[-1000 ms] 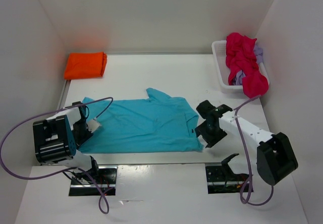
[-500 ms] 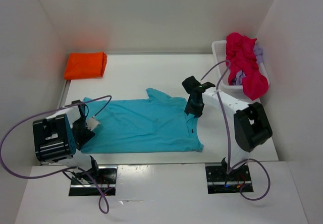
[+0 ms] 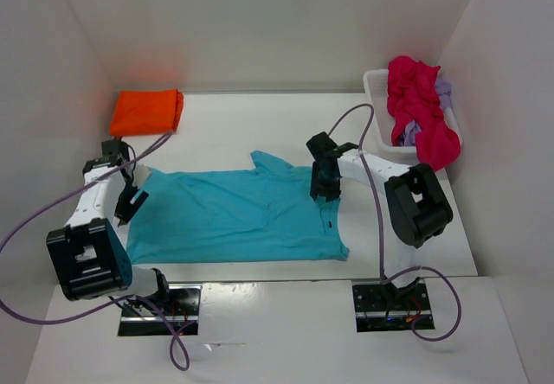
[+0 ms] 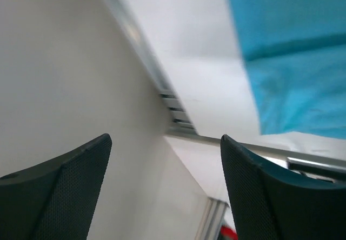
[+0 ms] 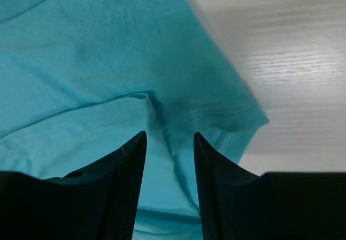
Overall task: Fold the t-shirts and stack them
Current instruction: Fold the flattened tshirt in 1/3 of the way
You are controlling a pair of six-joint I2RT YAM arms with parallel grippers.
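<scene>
1. The turquoise shirt (image 3: 234, 215) lies spread flat mid-table, much as it lay a second ago. The orange shirt (image 3: 145, 112) sits folded at the far left, and the magenta shirt (image 3: 415, 112) is heaped in the basket (image 3: 379, 133).
2. The right gripper (image 5: 168, 137) has swung from the turquoise shirt's near-right corner to its far-right sleeve. Its jaws are half-parted astride a ridge of cloth; whether they pinch it, I cannot tell.
3. The left gripper (image 3: 128, 202) has let go of the near-left hem and moved up that edge, wide open and empty. This is probably a regrasp for the next fold.
</scene>
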